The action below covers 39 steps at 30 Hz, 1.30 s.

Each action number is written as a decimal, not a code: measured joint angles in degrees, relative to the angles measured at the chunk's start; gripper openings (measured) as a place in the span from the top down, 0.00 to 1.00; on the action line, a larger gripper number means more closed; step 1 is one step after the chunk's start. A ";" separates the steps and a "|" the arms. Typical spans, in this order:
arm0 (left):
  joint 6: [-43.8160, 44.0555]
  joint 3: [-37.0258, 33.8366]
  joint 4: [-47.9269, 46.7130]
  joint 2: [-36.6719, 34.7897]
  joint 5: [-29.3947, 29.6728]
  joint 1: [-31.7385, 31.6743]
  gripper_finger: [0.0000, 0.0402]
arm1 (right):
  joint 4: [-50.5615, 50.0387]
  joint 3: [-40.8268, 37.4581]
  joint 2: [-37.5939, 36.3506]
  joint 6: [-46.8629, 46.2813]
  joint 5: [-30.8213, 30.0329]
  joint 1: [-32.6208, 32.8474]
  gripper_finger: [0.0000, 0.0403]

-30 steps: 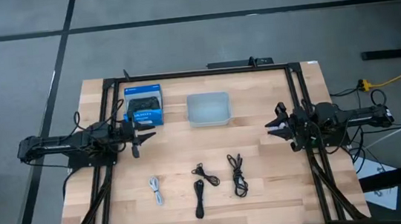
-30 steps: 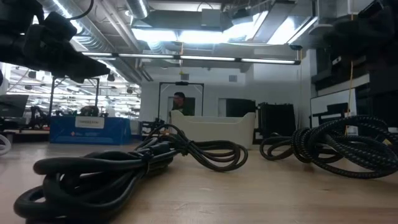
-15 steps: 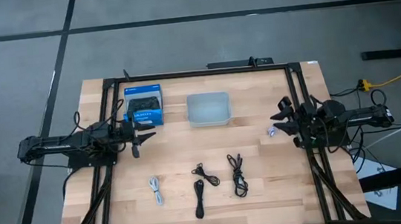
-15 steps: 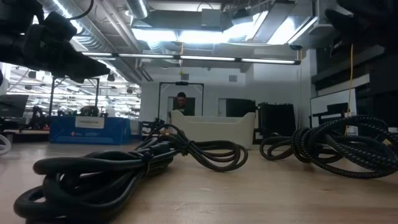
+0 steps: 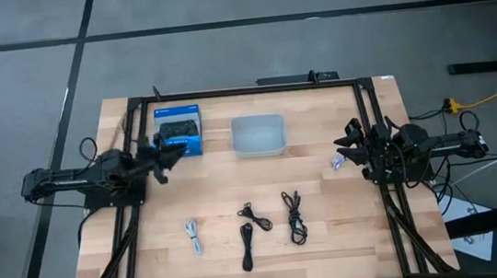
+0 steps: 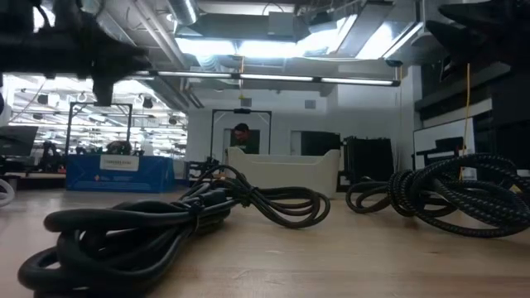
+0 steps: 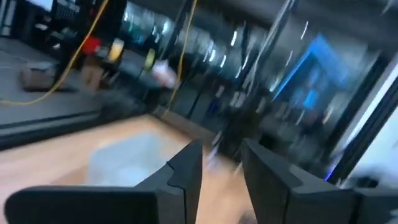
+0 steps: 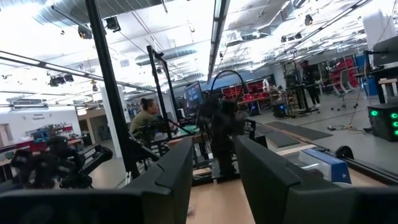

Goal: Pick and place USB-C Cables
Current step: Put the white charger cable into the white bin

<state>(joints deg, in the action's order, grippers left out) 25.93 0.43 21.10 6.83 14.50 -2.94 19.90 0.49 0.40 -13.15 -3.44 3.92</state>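
Both arms shift since earlier: the left gripper (image 5: 160, 160) swings toward the blue box (image 5: 178, 131), the right gripper (image 5: 349, 147) lifts.

From above, four cables lie on the near table (image 5: 351, 230): white cable (image 5: 193, 236) left, three black cables (image 5: 270, 225) right, the tray (image 5: 258, 134) far behind. Level view: black cables (image 6: 178, 217) fill the foreground, untouched. Wrist views: left fingers (image 7: 186, 173) and right fingers (image 8: 177, 167) stand parted, holding nothing. Best descend centred over one coil, fingers straddling it.

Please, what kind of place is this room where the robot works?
Probably an industrial lab or workshop: exposed ducts and strip lights overhead, a grey floor with taped lines, and further workstations and machines beyond the wooden table.
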 joint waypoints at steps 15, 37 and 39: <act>-8.41 18.59 9.23 19.05 -12.67 5.61 0.74 | -1.64 0.00 0.02 0.36 -0.02 0.00 0.68; -2.49 53.72 -53.95 55.89 -25.53 8.28 0.74 | -14.71 0.00 0.04 -1.71 0.00 0.01 0.68; 6.14 53.72 -56.01 57.14 -26.66 8.00 0.74 | -16.88 0.00 0.08 -1.75 -0.02 0.02 0.68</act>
<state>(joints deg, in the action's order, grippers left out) 32.07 54.15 -34.91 63.97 -12.16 5.06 3.02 0.49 0.49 -14.90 -3.46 3.94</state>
